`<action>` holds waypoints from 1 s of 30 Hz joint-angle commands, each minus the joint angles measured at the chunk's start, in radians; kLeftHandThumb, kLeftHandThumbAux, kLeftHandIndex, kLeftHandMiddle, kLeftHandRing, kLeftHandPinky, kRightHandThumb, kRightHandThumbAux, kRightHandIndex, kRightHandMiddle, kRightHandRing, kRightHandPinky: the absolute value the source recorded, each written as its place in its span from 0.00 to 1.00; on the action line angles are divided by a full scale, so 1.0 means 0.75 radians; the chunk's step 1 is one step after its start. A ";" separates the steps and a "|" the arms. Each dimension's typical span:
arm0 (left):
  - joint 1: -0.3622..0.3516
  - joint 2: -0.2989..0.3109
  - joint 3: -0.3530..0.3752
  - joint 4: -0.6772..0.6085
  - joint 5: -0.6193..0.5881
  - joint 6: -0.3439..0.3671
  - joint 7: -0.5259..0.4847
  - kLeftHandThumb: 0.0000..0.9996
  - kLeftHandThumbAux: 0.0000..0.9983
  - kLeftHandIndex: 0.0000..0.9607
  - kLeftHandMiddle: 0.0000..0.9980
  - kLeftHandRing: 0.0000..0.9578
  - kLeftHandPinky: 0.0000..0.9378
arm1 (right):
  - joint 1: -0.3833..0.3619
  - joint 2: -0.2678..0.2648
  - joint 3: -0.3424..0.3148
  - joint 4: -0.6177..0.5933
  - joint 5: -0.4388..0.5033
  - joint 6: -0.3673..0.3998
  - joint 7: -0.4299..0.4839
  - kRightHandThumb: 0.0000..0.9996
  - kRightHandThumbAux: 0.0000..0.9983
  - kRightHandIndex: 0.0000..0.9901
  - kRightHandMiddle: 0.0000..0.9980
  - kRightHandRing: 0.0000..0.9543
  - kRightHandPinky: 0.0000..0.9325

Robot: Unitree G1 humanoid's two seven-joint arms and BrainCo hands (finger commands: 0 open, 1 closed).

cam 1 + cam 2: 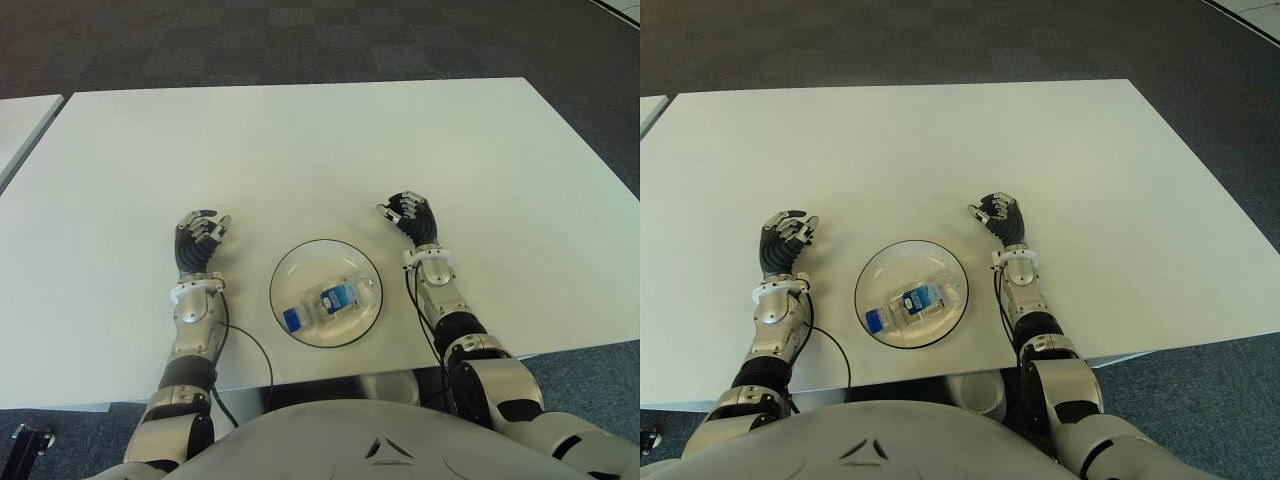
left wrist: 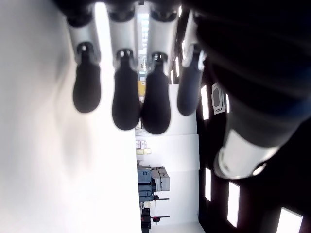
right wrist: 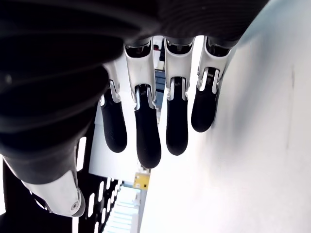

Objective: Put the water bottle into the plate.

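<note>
On the white worktop (image 1: 300,140), eye views: water bottle (image 1: 325,303) lying in the plate (image 1: 285,270), between both hands | left wrist: left robot hand (image 2: 126,92) loosely curled, holding nothing | right wrist: right robot hand (image 3: 155,121) likewise relaxed and empty, bottle and plate unseen

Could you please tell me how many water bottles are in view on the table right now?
1. The water bottle lies on its side in the plate, between the left hand and right hand. No others show.
</note>
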 commanded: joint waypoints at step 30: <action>0.013 0.001 -0.008 0.010 0.012 0.015 -0.032 0.71 0.71 0.45 0.67 0.68 0.69 | 0.010 -0.003 0.002 0.142 -0.053 -0.105 -0.164 0.71 0.73 0.44 0.68 0.69 0.61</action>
